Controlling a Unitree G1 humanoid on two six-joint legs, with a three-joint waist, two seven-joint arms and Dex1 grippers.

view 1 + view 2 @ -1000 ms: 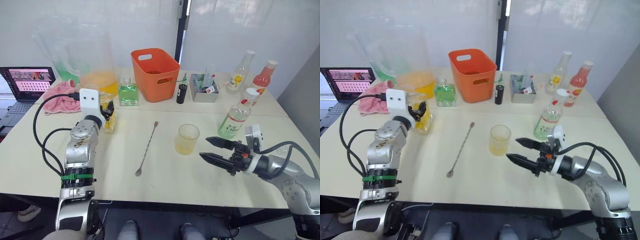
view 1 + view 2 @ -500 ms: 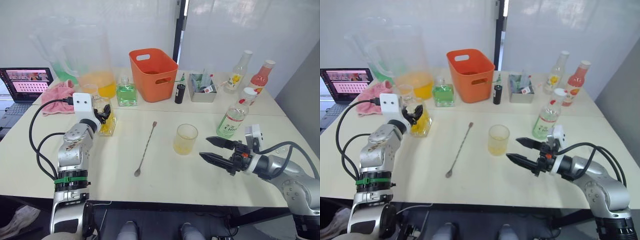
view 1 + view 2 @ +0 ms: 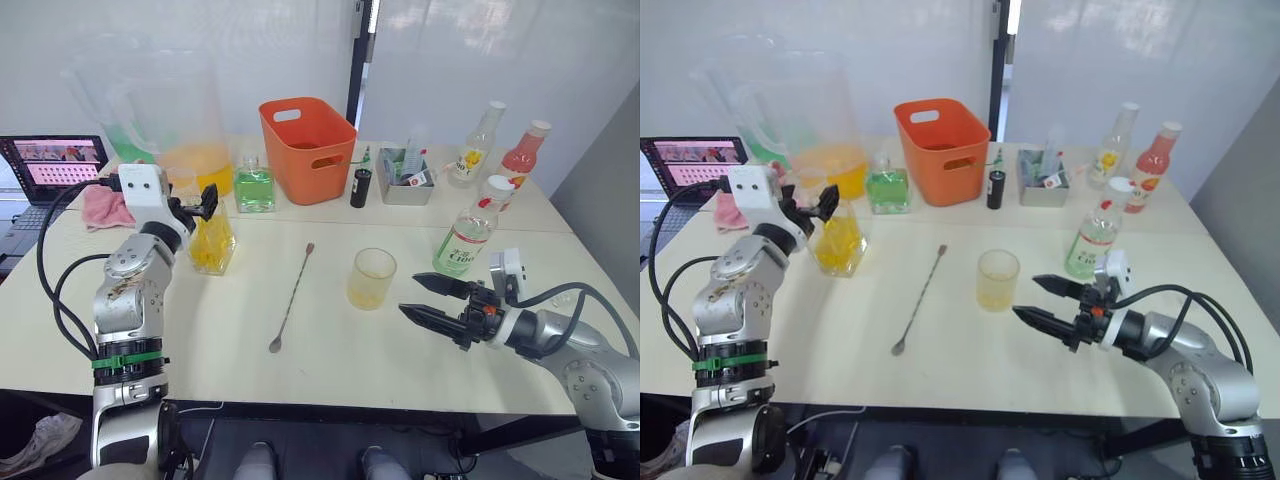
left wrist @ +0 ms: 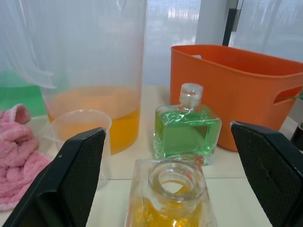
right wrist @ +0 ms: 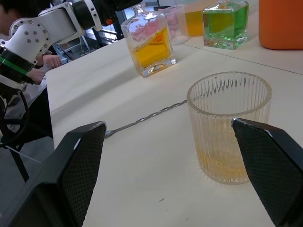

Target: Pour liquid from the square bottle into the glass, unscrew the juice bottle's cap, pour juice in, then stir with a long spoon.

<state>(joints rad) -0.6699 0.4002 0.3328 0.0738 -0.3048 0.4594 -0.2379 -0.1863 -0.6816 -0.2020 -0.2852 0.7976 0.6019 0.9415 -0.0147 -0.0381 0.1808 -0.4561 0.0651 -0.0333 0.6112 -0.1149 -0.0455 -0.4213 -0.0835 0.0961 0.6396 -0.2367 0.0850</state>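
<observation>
A: Where does everything sit around the glass (image 3: 372, 278)?

B: The glass stands mid-worktop (image 3: 300, 370) with a shallow layer of yellowish liquid in the bottom. The long spoon (image 3: 293, 297) lies flat just to its left, apart from it. The juice bottle (image 3: 465, 240) is to its right and a little farther back, upright, the cap (image 3: 497, 186) on its neck. The square bottle (image 3: 213, 243) with yellow liquid stands well to the left of the glass, open at the neck.

A: And the end effectors?

B: The left end effector (image 4: 173, 177) has its fingers spread wide to either side of the square bottle's neck, not touching it. The right end effector (image 3: 430, 302) hangs just right of the glass and nearer the robot, fingers also spread, pinching nothing.

A: What could go wrong from here?

B: I'd judge the juice bottle is the next target. It is slim and tall, so a sideways approach that clips it above its middle could topple it toward the edge of the worktop. The right end effector is also near the glass, so a swing inward with the wrist low could knock the rim and spill what is inside. Uncapping needs one end effector steadying the bottle; a loose hold would let the whole bottle spin with the cap. The yellow-labelled bottle (image 3: 479, 145) and the pink bottle (image 3: 524, 153) stand behind it, close enough to invite a wrong pick.
</observation>
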